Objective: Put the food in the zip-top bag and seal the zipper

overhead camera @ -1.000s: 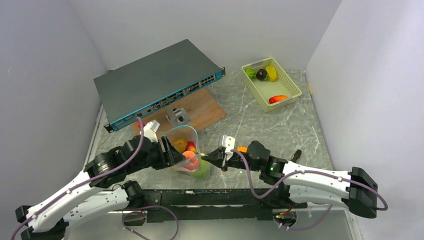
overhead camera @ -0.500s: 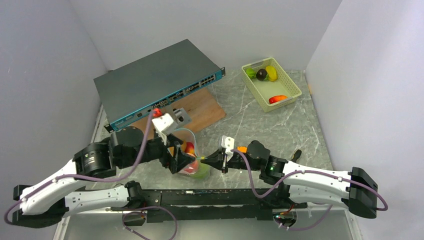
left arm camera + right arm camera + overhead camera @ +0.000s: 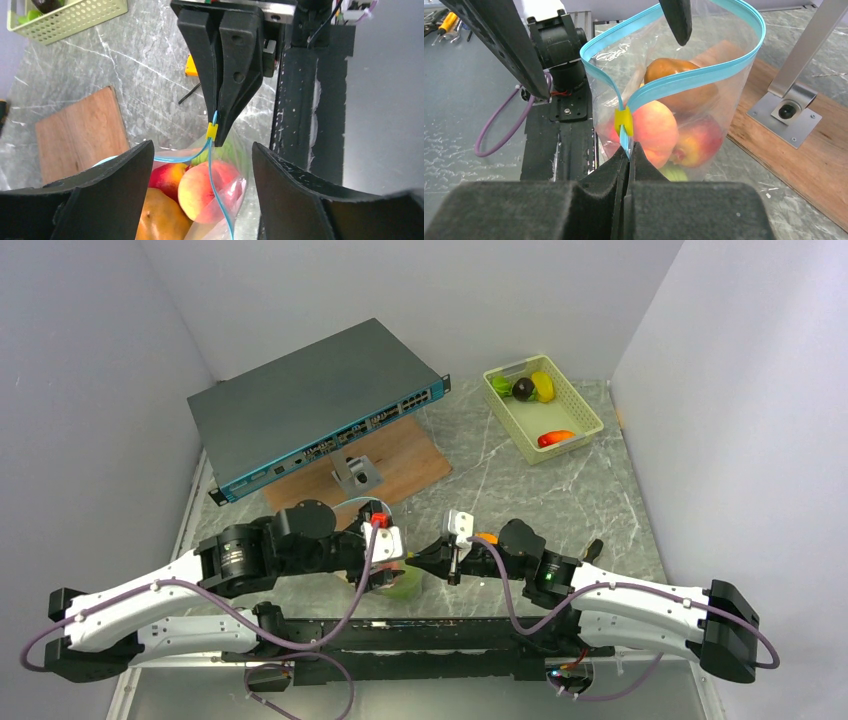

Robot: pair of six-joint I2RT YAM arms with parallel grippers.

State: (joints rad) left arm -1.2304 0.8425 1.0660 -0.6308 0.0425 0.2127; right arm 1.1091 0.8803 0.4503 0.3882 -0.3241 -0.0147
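Observation:
The clear zip-top bag (image 3: 392,578) stands near the table's front edge. It holds peaches (image 3: 651,127), an orange-brown fruit (image 3: 676,75) and something green (image 3: 674,173) at the bottom. The teal zipper (image 3: 689,77) gapes in a loop, with a yellow slider (image 3: 623,120) at its near end. My right gripper (image 3: 628,150) is shut on the zipper's end just below the slider; it also shows in the left wrist view (image 3: 216,134). My left gripper (image 3: 202,192) is open, with one finger on each side of the bag's mouth above the peaches (image 3: 207,187).
A pale green basket (image 3: 578,405) with several fruits stands at the back right. A grey network switch (image 3: 310,405), a wooden board (image 3: 410,462) and a metal bracket (image 3: 355,475) lie behind the bag. An orange-handled screwdriver (image 3: 484,538) lies by the right arm.
My left arm has swung right from beside the bag to over it, wrist turned, and its open fingers now straddle the mouth. My right gripper has held the zipper end in place.

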